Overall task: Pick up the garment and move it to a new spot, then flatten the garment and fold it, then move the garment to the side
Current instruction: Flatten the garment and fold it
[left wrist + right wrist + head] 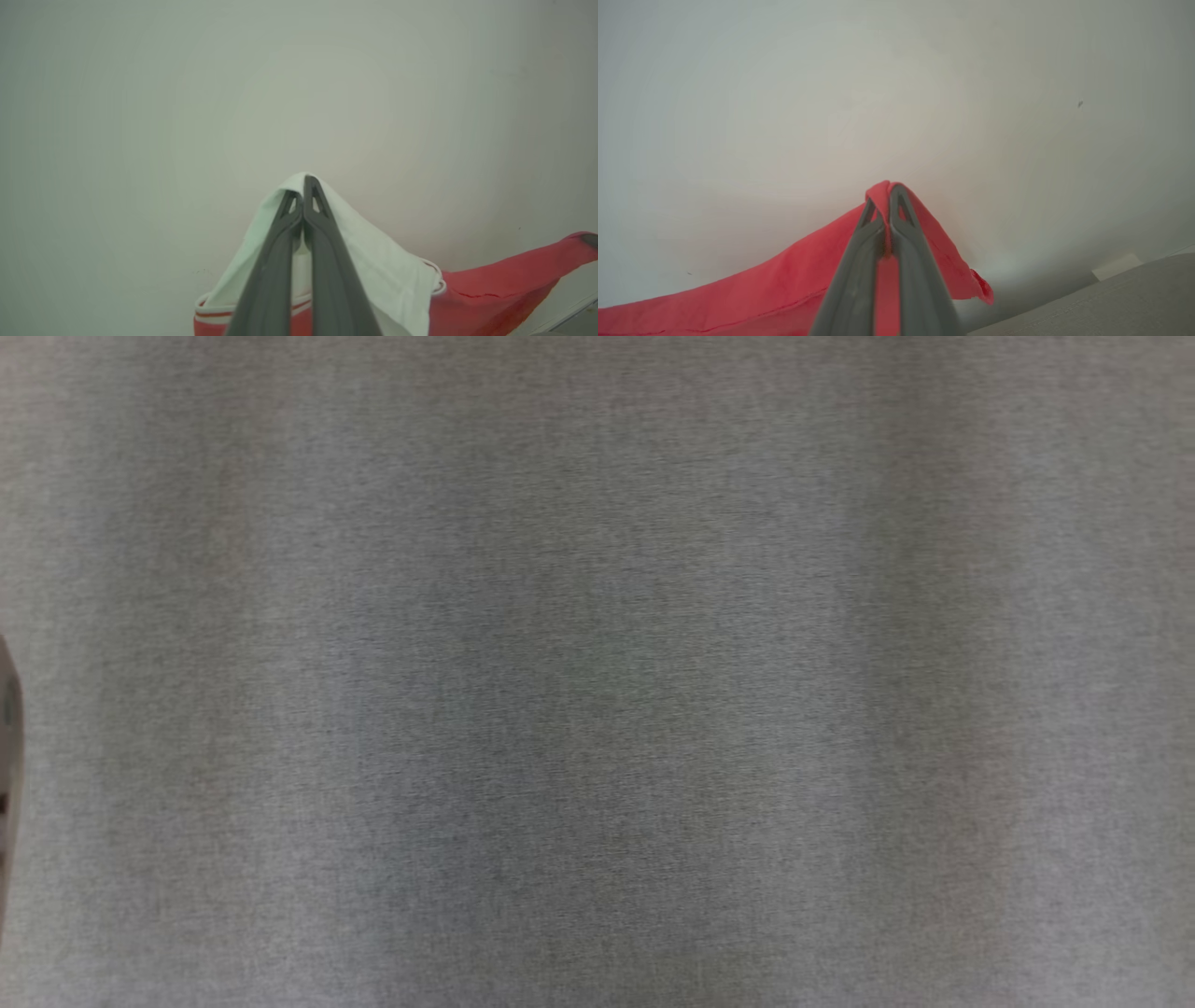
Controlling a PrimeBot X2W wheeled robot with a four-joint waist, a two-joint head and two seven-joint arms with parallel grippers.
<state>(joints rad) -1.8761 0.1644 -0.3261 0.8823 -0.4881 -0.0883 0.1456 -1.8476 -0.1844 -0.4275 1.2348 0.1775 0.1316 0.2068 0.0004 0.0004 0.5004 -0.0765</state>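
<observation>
- Two grippers each pinch one part of the same red-and-white garment [490, 289], so you have it lifted at two points.
- Left wrist view: your left gripper [303, 183] is clenched, its dark fingers [275, 270] pressed together on a peak of the garment's white fabric just below the frame's centre.
- Below that peak the white cloth drapes down both sides of the fingers. A white band with a red stripe crosses the lower middle of the frame, with red fabric under it.
- From there the red cloth stretches towards the right edge, where a small dark tip [589, 240] sits on its far corner. You cannot tell from this view what that tip is.
- Right wrist view: your right gripper [888, 190] is also clamped shut, grasping a fold of the red fabric at lower centre.
- That red cloth slopes away to the lower left corner, and a short flap hangs just right of the fingers.
- A pale plain background [896, 93] lies behind the garment, and a grey textured surface [1111, 303] cuts across the lower right corner.
- Head view: you see a grey woven surface [597, 672], with a dark sliver [7, 756] at the left edge that is too narrow to identify.
</observation>
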